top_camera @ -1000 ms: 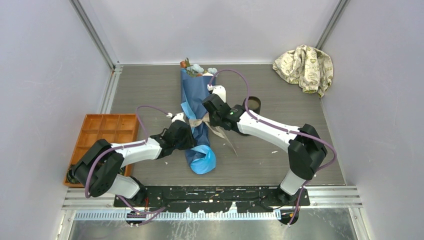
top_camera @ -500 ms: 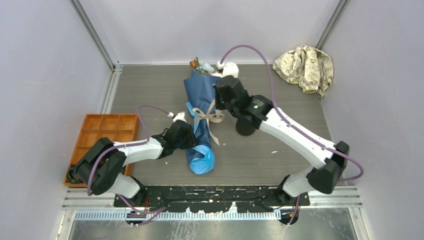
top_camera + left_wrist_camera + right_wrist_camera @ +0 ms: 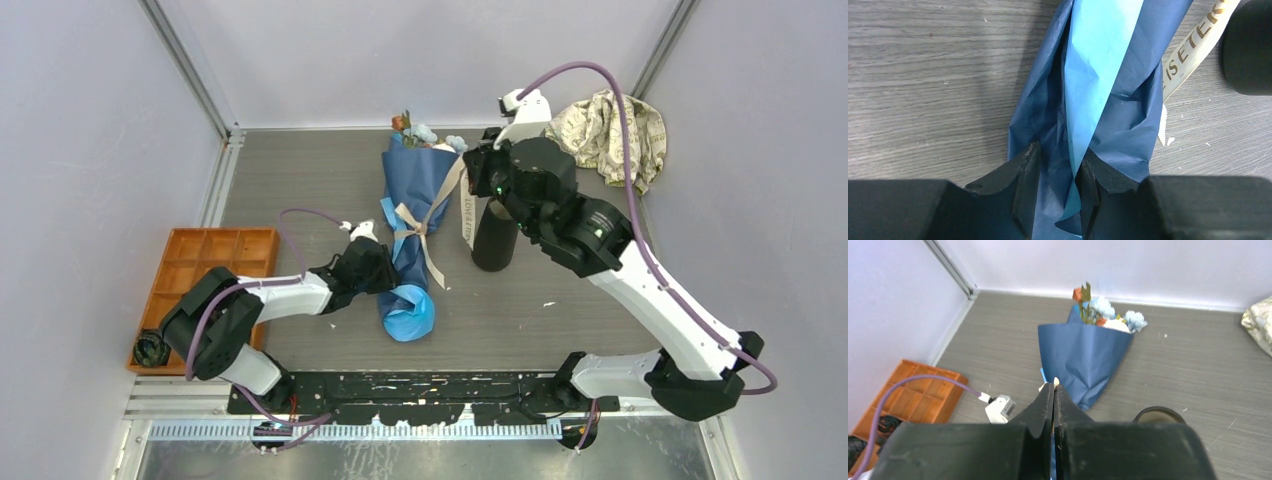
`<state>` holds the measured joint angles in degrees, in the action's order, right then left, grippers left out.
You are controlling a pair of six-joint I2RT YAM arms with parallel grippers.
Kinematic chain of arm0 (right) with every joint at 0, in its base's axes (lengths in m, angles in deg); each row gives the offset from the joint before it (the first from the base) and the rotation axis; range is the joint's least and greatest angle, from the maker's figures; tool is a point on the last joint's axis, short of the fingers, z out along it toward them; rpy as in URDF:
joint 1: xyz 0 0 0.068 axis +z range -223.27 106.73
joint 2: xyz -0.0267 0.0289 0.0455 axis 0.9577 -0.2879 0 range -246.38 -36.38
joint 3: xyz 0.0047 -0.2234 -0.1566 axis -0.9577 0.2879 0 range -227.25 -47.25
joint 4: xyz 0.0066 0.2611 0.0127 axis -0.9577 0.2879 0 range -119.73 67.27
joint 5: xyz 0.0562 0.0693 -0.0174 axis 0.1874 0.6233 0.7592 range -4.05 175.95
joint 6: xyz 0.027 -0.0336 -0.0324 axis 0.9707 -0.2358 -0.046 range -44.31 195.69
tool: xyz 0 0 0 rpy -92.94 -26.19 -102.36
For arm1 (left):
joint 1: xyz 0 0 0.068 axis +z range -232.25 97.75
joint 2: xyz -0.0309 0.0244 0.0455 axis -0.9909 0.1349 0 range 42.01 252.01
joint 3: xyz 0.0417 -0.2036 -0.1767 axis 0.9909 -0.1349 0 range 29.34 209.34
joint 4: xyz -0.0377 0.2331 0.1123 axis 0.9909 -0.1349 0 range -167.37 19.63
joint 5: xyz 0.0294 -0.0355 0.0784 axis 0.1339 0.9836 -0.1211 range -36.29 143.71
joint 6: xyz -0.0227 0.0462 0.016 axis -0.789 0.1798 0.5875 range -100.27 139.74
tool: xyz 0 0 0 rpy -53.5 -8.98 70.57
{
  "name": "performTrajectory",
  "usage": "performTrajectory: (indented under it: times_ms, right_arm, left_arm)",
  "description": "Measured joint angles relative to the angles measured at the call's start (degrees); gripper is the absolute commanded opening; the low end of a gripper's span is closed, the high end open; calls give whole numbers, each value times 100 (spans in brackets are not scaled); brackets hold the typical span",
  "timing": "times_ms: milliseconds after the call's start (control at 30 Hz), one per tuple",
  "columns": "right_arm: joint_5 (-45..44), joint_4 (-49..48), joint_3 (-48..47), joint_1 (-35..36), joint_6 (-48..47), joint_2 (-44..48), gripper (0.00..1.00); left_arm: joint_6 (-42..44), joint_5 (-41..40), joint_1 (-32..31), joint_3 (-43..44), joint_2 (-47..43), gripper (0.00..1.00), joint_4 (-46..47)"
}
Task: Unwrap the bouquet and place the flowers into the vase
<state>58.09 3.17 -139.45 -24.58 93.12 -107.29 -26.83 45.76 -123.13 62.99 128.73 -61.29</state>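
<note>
The bouquet [image 3: 415, 185] is laid on the bench [image 3: 300, 180], with the flower heads toward the far wall. Its lower blue paper is pinched in the partly closed left claw [image 3: 1060, 162]. The beige ribbon [image 3: 467, 212] is gripped by the fully closed right claw [image 3: 472, 165], held high. The vase [image 3: 494, 240] is stood upright just beside the bouquet.

Dark blue bouquet [image 3: 415, 185], beige ribbon [image 3: 466, 215] — brown lettering, black vase [image 3: 494, 245]

Creased paper bouquet [image 3: 415, 185] (matt vase [image 3: 494, 243]).
</note>
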Motion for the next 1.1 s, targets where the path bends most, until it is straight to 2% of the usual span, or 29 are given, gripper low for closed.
performTrajectory:
  times_ms: [233, 500, 600, 733, 800, 967, 1100]
  right_arm:
    - [-243, -463, -46, 0, -289, 586, 1]
    - [-317, -826, -166, 0, -452, 741, 1]
    - [-328, -833, -166, 0, -509, 715, 1]
    - [-350, -828, -164, 0, -533, 632, 2]
    - [-356, -839, -136, 0, -535, 581, 3]
    - [-361, -841, 35, 0, -538, 522, 3]
    - [-367, -844, 129, 0, -553, 479, 3]
  left_arm:
    - [2, 0, 0, 87, 92, 33, 59]
    - [7, -15, -4, 236, 155, 31, -66]
    - [57, -181, -107, 334, -26, 38, -632]
    - [221, -608, -437, 507, -525, 57, -1923]
    - [319, -807, -605, 730, -807, 63, -2496]
    - [444, -1062, -841, 1309, -1119, 65, -2907]
    - [452, -1099, -951, 1423, -789, 65, -2870]
